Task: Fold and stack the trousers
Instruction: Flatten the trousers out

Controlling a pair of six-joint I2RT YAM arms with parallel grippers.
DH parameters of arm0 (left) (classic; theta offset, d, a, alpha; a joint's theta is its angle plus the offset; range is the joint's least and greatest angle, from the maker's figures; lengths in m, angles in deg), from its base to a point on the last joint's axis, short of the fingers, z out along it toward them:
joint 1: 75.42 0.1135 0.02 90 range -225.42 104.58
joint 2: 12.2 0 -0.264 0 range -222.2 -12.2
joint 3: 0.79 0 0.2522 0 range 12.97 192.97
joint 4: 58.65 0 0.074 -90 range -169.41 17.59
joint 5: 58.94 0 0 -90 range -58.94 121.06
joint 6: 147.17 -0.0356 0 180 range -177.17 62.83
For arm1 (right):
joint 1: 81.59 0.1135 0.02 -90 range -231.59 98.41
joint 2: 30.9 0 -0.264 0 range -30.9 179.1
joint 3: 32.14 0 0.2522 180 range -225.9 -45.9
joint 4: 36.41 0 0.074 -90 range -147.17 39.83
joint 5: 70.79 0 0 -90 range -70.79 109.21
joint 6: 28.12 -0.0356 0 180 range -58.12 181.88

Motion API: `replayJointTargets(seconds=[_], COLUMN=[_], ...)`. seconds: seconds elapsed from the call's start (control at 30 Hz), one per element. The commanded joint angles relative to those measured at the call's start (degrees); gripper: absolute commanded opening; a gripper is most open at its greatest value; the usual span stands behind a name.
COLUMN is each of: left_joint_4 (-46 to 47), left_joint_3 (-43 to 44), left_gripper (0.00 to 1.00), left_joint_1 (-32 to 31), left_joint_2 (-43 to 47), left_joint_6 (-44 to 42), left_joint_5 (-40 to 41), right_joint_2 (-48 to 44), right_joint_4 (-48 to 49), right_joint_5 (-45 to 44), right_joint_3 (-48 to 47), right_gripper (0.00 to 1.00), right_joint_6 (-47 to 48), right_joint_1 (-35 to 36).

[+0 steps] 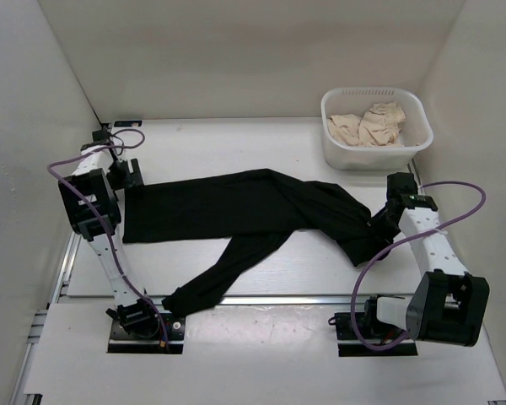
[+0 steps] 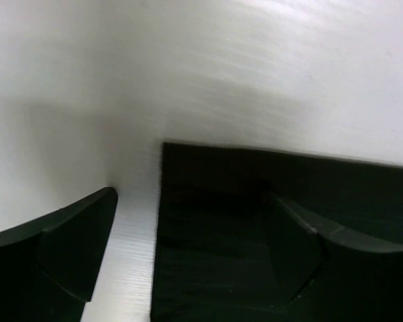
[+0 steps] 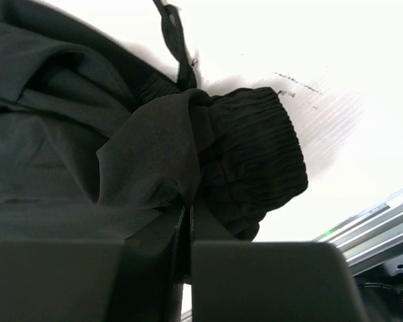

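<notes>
- The trousers (image 1: 253, 207) lie spread across mid-table, one leg trailing near-left; no fold made, nothing stacked.
- The right gripper (image 1: 377, 226) is clenched on their bunched right end.
- The left gripper (image 1: 128, 177), released, straddles their left edge.
- Far right stands a white basket (image 1: 373, 157).

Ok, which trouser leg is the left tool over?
The far leg, lying straight out to the left tool; the other leg curls away to the near side.
</notes>
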State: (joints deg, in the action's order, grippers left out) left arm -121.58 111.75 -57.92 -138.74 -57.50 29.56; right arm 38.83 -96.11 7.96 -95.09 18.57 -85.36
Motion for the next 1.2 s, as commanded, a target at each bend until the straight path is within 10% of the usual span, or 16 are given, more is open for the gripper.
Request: replayJointTargets(seconds=[0.0, 0.03, 0.17, 0.43, 0.63, 0.73, 0.77, 0.87, 0.97, 1.03, 1.17], left_joint_4=[-2.8, -2.8, -3.3, -6.4, -10.5, -12.4, -13.1, -16.3, -20.5, -24.9, -26.1], left_joint_3=[-5.1, -5.8, -7.6, 3.1, -7.9, -19.5, -21.8, -27.4, -25.2, -20.2, -15.8], left_gripper=[0.94, 0.88, 0.14, 0.14, 0.14, 0.14, 0.14, 0.14, 0.14, 0.14, 0.14], left_joint_1=[-1.9, -1.9, -1.9, 2.4, 4.0, 4.0, 4.0, 4.6, 4.6, 4.6, 4.6], left_joint_2=[-4.0, -4.0, -4.5, 10.5, 28.7, 37.7, 41.7, 48.5, 52.7, 53.2, 55.5], left_joint_6=[0.3, 0.3, 0.3, 0.3, 0.3, 0.3, 0.3, 0.3, 0.3, 0.3, 0.3], left_joint_5=[-2.8, -2.8, -3.3, -1.1, -0.1, 2.6, 3.2, 3.7, 2.1, -0.4, -1.1], right_joint_2=[2.5, 3.3, 7.9, 7.5, -6.4, -12.2, -13.3, -15.9, -20.4, -21.5, -6.3], right_joint_4=[1.2, 1.2, 1.2, -6.4, -17.5, -20.9, -21.8, -26.4, -18.7, 0.0, 9.6], right_joint_5=[-1.6, -1.6, -0.3, -0.1, -11.2, -13.8, -14.8, -22.2, -20.7, -3.7, 6.0], right_joint_3=[-2.7, -3.9, -11.3, -26.3, -12.4, -5.1, -1.6, 0.3, -3.1, -3.1, -11.9], right_gripper=[0.0, 0.0, 0.0, 0.0, 0.0, 0.29, 0.64, 0.87, 0.9, 0.83, 0.82], right_joint_6=[0.9, 1.4, 2.0, 4.8, -0.2, -5.2, -8.0, -11.9, -1.6, 8.4, 15.8], right_joint_1=[-1.1, -1.1, -1.1, -5.7, -7.7, -8.4, -8.4, -8.9, -8.9, -7.1, 6.4])
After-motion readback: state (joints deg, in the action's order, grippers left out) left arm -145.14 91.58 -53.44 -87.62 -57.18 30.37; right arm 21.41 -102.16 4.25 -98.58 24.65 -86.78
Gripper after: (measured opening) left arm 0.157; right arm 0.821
